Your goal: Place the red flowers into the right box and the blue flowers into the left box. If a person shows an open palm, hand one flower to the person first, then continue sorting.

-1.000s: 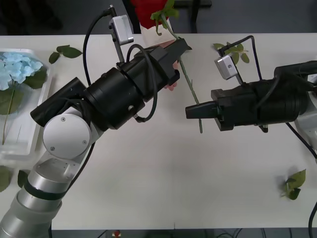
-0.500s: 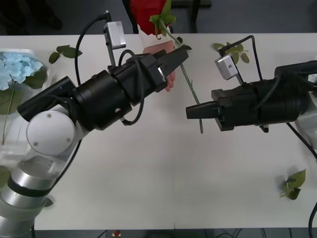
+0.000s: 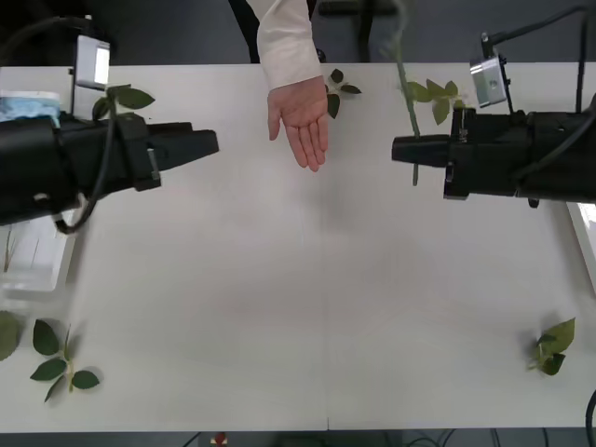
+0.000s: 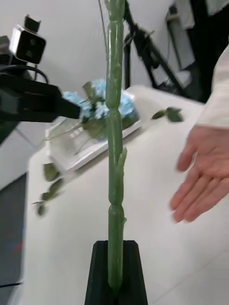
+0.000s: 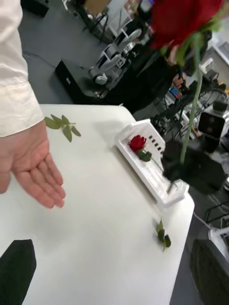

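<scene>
A red flower stands upright in my right gripper [image 3: 402,149], which is shut on its green stem [image 4: 114,157] over the table's right side. Its red head [image 5: 183,19] shows high above the stem in the left wrist view. A person's open palm [image 3: 303,116] reaches in from the far edge, between my two arms. My left gripper [image 3: 207,142] hangs open at the left with nothing in it. Blue flowers [image 4: 102,102] lie in the left box [image 4: 78,145]. Another red flower [image 5: 137,142] lies in the right box [image 5: 155,178].
Loose green leaf sprigs lie near the hand [image 3: 340,84], behind the right gripper [image 3: 436,98], at the front right [image 3: 554,346] and at the front left [image 3: 60,358]. The left box's rim [image 3: 33,275] sits beneath my left arm.
My left arm has drawn back to the left, away from the rose. The right gripper has moved right and toward the far edge with the stem, which now stands upright. The palm is uncovered.
</scene>
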